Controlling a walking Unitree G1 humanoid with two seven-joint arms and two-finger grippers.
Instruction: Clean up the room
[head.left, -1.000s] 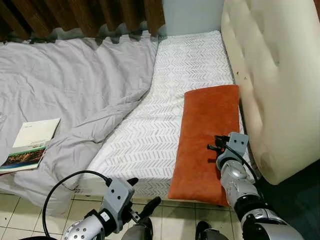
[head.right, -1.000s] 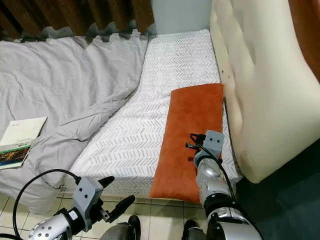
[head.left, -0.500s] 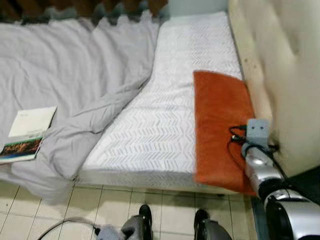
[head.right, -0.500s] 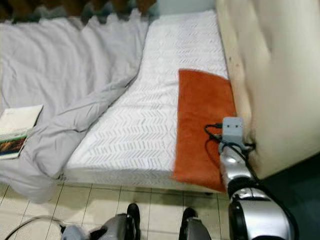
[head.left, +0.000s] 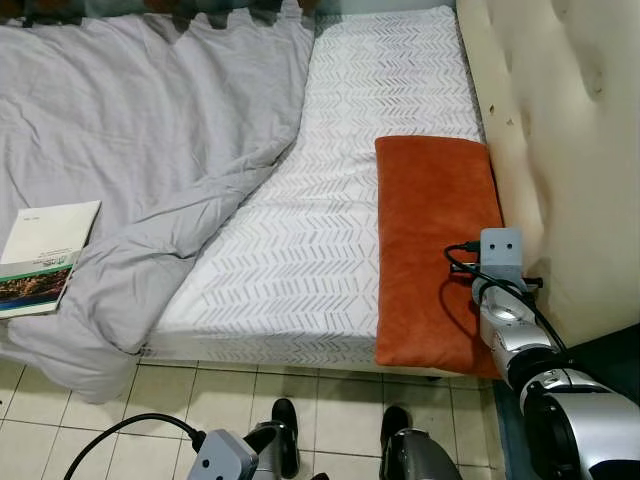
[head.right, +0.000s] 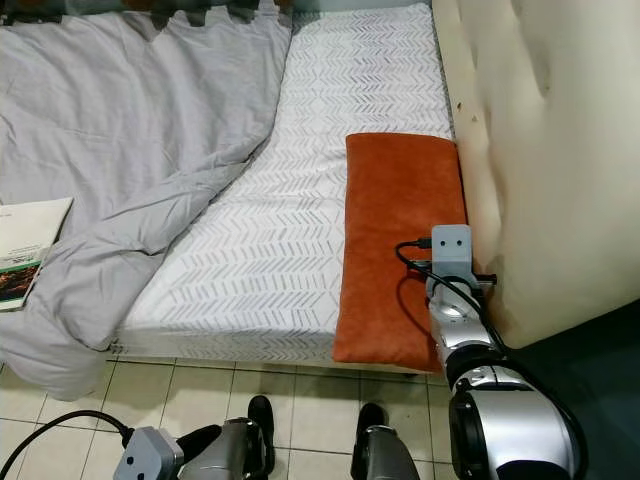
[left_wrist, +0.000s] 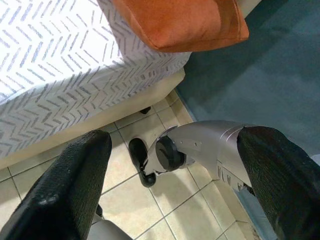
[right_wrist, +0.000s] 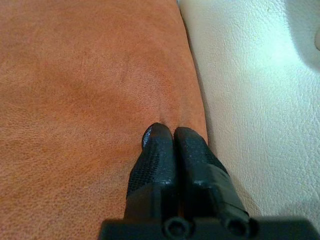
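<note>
Our right gripper (right_wrist: 166, 134), fingers pressed together, rests on the pillow (head.left: 430, 230) beside the headboard (head.left: 560, 150); our left gripper (left_wrist: 170, 170) hangs with fingers apart above the floor (left_wrist: 170, 200).

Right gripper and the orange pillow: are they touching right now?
Touching. In the right wrist view the right gripper, fingers shut together, presses its tips into the orange pillow near the headboard, dimpling the fabric.
</note>
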